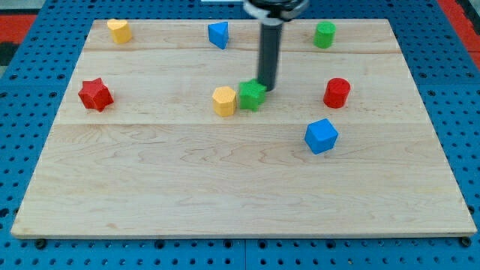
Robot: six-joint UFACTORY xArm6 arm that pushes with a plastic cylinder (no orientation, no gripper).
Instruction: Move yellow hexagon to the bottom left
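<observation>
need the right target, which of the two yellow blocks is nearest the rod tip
The yellow hexagon at the board's middle, touching the green block beside my tip; the other yellow block sits top left.

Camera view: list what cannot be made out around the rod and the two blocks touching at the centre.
- My tip: whether it touches the green block is unclear; the block's edge overlaps it.
- The rod's top: cut off by the view's top edge.
- Yellow hexagon: its right face is hidden by the green block pressed against it.
</observation>
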